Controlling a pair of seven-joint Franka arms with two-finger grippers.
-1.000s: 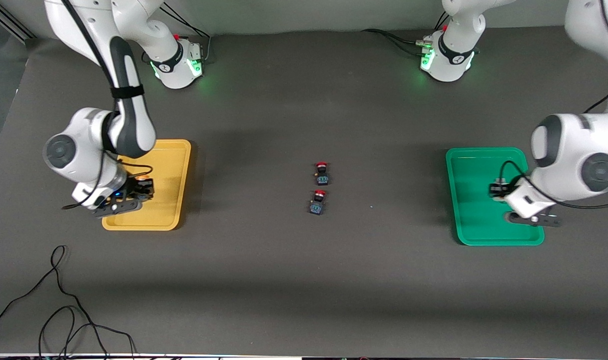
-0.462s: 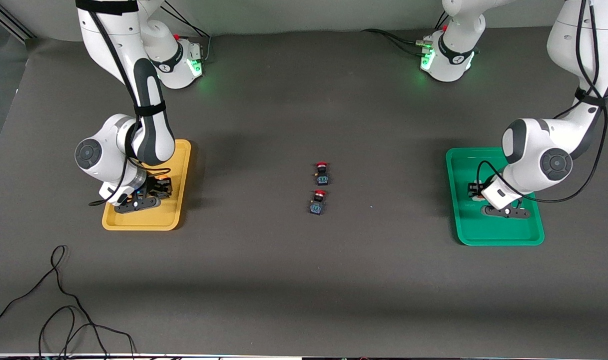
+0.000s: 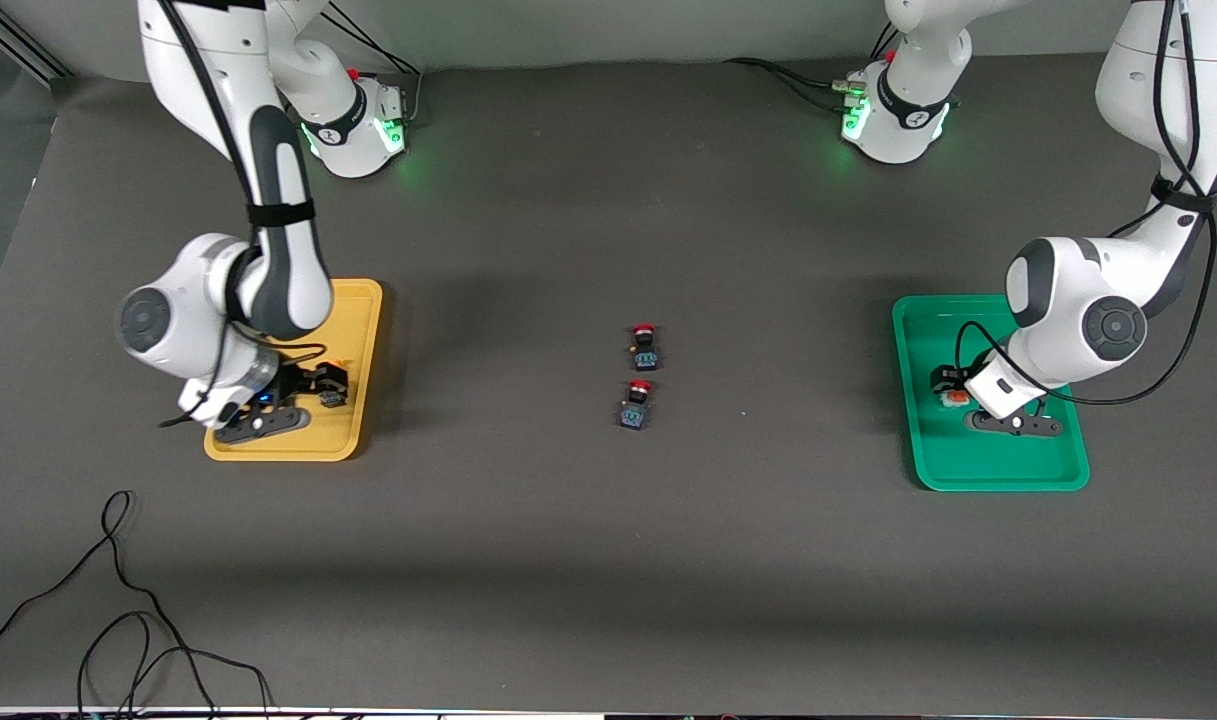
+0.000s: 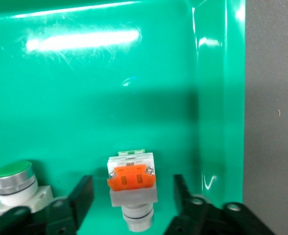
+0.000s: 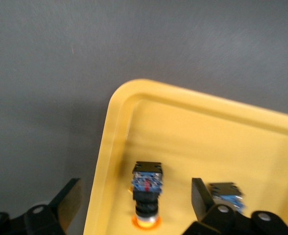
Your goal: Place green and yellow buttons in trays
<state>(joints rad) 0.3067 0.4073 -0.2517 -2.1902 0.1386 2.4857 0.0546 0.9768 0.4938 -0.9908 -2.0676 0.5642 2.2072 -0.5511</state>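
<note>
4 task buttons in the trays, 2 apiece. In the green tray [image 3: 998, 474], toward the left arm's end of the table: a white-bodied button with an orange block [image 4: 132, 190] lying on its side on the tray floor, between the spread fingers [image 4: 81, 195] of the left gripper [image 4: 132, 201] and touching neither; beside it a green-capped white button [image 4: 15, 184]. In the yellow tray [image 3: 353, 330], toward the right arm's end: a black-blue button with a yellow-orange cap [image 5: 147, 194] on its side, free below the wide-open jaws of the right gripper [image 5: 134, 200], well above the tray; just beside it a second black-blue button [image 5: 227, 195]. Midway between the trays, on the dark table [image 3: 608, 560], 2 red-capped switches [image 3: 644, 346] [image 3: 636, 405], 1 nearer the front camera. Near that front edge, loose black cables [image 3: 118, 610].
</note>
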